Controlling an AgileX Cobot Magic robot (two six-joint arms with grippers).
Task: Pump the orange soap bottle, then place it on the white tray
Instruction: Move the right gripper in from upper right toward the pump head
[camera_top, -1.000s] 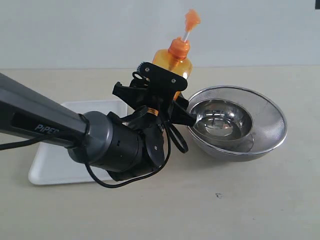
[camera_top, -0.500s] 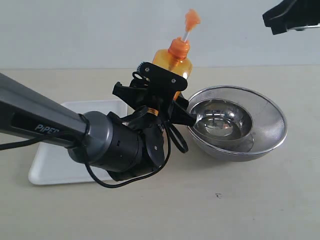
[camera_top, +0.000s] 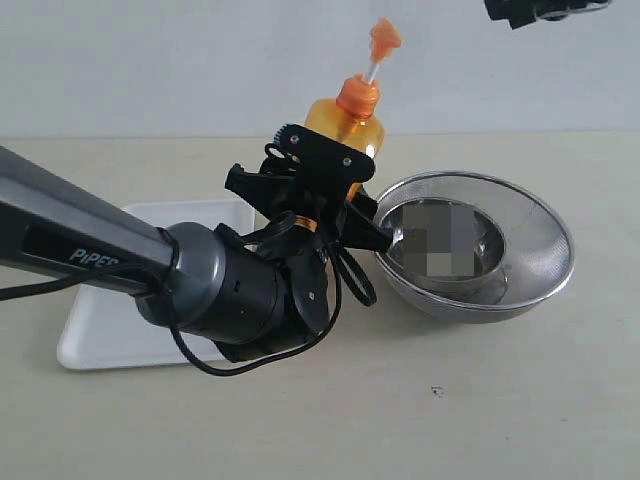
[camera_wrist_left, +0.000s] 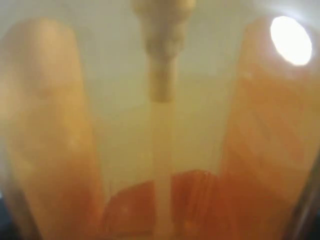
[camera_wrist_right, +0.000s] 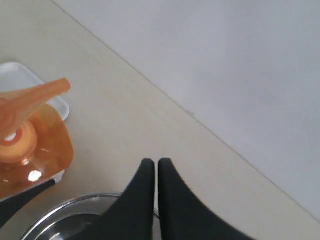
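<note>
Exterior, left claw (camera_top: 365, 200): clamped on the bottle (camera_top: 345, 125), one jaw on either side of its body.
Exterior, bottle: upright between tray (camera_top: 100, 335) and bowl (camera_top: 545, 225), off the tray. Its base is hidden behind the claw, and the pump head (camera_top: 383, 38) is raised.
Exterior, right claw (camera_top: 530, 10): at the top edge, well apart from the bottle; cannot tell wide or narrow here.
Left wrist, bottle: blurred orange fills the view.
Right wrist, right claw: fingertips pressed together, holding nothing, above the bowl rim, near the pump head.
</note>
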